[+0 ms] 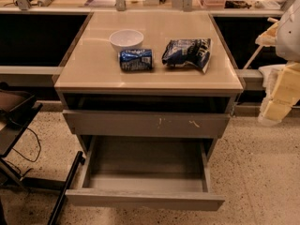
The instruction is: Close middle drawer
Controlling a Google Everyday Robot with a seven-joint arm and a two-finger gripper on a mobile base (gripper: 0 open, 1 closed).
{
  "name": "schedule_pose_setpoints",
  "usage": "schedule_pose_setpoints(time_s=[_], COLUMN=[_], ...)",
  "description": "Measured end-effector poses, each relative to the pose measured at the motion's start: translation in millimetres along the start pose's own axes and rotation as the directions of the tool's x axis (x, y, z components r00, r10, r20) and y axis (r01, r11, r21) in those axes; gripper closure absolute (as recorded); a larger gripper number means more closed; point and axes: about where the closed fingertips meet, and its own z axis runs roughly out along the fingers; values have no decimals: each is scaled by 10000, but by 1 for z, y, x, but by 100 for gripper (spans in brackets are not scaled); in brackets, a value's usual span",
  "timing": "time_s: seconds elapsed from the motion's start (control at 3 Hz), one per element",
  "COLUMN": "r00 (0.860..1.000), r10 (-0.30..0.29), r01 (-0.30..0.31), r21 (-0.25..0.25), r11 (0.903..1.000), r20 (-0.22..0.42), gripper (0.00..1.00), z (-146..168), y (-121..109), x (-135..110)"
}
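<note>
The middle drawer (145, 172) is a wide, shallow grey box pulled far out of the cabinet. It is empty, and its plain flat face panel (145, 201) is nearest the camera, low in the view. Above it, the grey drawer face with pale scratch marks (146, 123) sticks out a little. My gripper (277, 100) shows as pale yellowish blocks at the right edge. It hangs off to the right of the cabinet above the top drawer's height, apart from both drawers and touching nothing.
On the beige cabinet top (93, 74) stand a white bowl (126, 39), a blue can (136, 60) lying on its side and a blue snack bag (187, 52). A black stand (14, 116) and a slanted black bar (65, 186) are at the left on the speckled floor.
</note>
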Motion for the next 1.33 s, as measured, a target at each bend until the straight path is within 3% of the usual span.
schedule_pose_setpoints(time_s=[0.33,0.67,1.33], r00=[10000,9998,9784], r10=[0,5,431], r01=[0,-3,-445], r21=[0,-93,22], r11=[10000,10000,9990], r20=[0,211,2023], gripper=[0,0,0], z=[0,18,81], y=[0,18,106], x=[0,4,-2])
